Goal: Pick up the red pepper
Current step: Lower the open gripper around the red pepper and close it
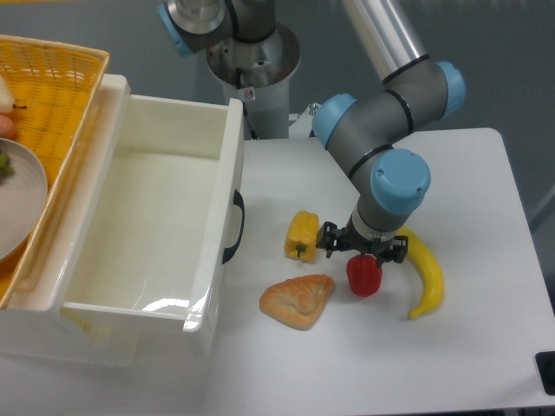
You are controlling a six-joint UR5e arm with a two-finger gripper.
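white table (486, 173) | red pepper (364, 277) under hand (363, 257) | grey wall behind

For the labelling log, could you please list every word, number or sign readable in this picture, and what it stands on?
No readable text anywhere.
Small red mark on the robot base: too small to read.
White bin, red pepper, banana: no labels visible.

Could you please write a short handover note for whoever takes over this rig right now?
Hand: down directly over the red pepper; it is open and has not closed on it.
Red pepper: on the table, between the yellow pepper and the banana, beside the pastry.
Done: hand placed above the pepper.
Left: grip the pepper, then lift.
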